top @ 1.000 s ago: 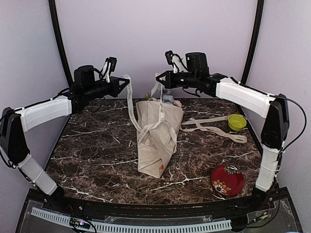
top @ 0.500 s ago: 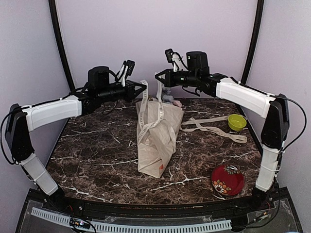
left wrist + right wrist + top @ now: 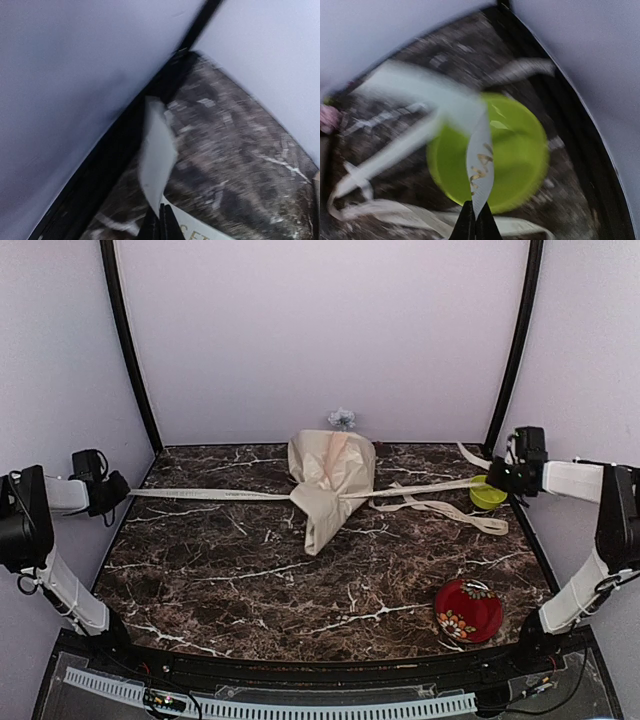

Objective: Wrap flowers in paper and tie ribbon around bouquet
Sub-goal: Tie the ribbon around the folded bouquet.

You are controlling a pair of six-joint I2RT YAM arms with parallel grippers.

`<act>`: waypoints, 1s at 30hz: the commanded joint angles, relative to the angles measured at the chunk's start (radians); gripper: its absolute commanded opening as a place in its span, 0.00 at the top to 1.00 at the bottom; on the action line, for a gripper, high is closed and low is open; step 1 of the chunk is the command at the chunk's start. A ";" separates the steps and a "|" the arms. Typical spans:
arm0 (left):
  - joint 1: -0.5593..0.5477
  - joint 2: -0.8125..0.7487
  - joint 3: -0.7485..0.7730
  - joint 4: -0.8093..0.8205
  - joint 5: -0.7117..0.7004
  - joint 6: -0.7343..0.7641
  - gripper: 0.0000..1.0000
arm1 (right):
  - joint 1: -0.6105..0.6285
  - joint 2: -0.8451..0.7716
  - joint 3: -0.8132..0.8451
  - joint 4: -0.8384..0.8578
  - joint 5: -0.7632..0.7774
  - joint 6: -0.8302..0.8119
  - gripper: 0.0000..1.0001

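The bouquet (image 3: 328, 485) lies at the table's middle back as a cream paper cone, its narrow end toward me. The flowers (image 3: 342, 419) peek out at its far, wide end. The ribbon (image 3: 215, 494) runs taut across the cone from left to right. My left gripper (image 3: 118, 490) is at the left table edge, shut on the ribbon's left end (image 3: 157, 155), fingertips pinched together (image 3: 161, 222). Over at the right edge, my right gripper (image 3: 497, 478) is shut on the ribbon's other end (image 3: 481, 165), just above the lime-green bowl; its tips meet (image 3: 475, 222).
A lime-green bowl (image 3: 487, 492) sits at the right edge under the right gripper. Loose loops of cream ribbon (image 3: 440, 508) lie between the bowl and the cone. A red patterned plate (image 3: 468, 610) sits at the front right. Walls close in on three sides.
Both arms swung from above the bouquet out to the table's left and right edges, pulling the ribbon taut. The paper has been cinched into a narrower cone.
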 commanded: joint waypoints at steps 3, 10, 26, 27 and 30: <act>0.028 -0.040 -0.107 -0.074 -0.116 -0.034 1.00 | -0.152 -0.223 -0.286 -0.062 0.242 0.021 1.00; 0.046 -0.029 -0.065 -0.096 -0.129 0.002 1.00 | -0.174 -0.223 -0.275 -0.087 0.258 0.018 1.00; -0.085 -0.077 -0.045 -0.051 -0.061 0.076 1.00 | -0.126 -0.241 -0.203 -0.120 0.161 -0.036 1.00; -0.122 -0.085 -0.031 -0.050 -0.060 0.089 1.00 | -0.101 -0.239 -0.184 -0.132 0.153 -0.045 1.00; -0.219 -0.113 0.027 -0.060 -0.046 0.127 1.00 | -0.018 -0.228 -0.116 -0.180 0.105 -0.071 1.00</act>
